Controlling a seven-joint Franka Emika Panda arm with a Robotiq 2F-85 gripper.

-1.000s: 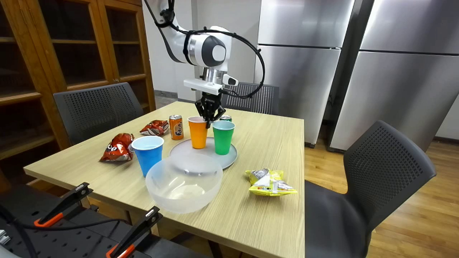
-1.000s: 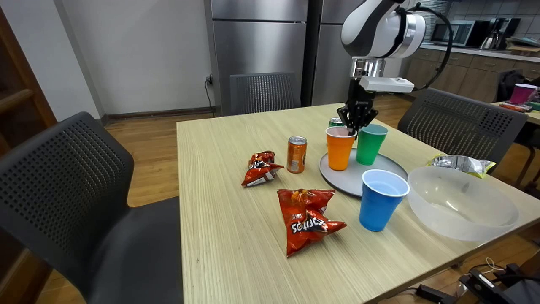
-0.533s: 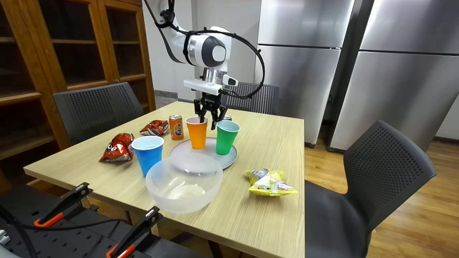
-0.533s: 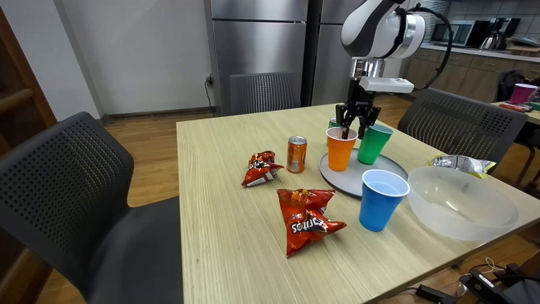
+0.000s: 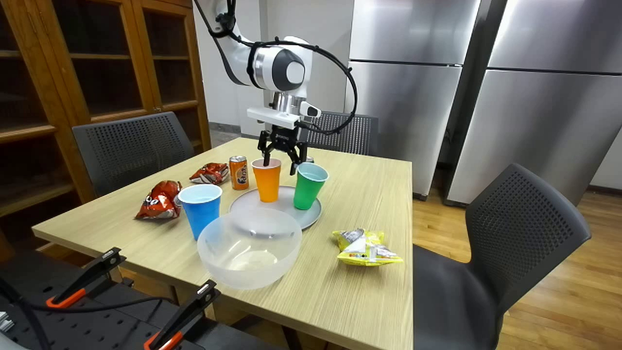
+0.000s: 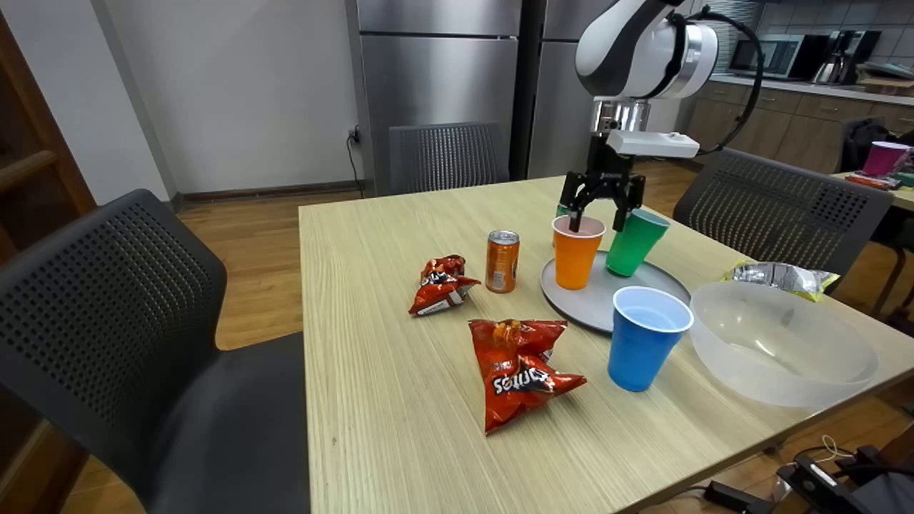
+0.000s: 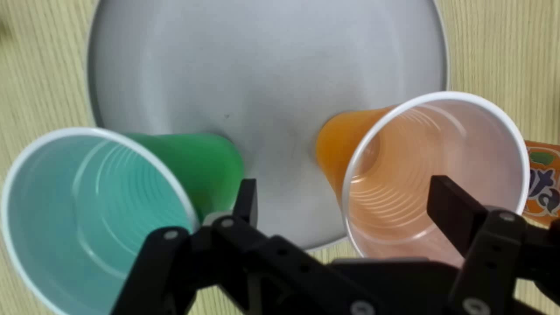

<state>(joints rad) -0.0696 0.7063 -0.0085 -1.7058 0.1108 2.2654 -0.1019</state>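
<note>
Presently listed: one black gripper (image 5: 279, 168), fingers (image 7: 455, 212) spread apart, one placed inside the orange cup (image 5: 267, 184), the other just beside the green cup (image 5: 308, 192), which is tilted. Both cups are borne by the grey plate (image 7: 275, 65); an orange can (image 6: 502, 263) is placed nearby.

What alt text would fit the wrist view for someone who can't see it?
The open gripper has one finger in the mouth of an orange cup and the other between that cup and a green cup. Both cups rest on a round gray plate on a wood-grain table, with part of an orange can at the picture's right edge.
</note>
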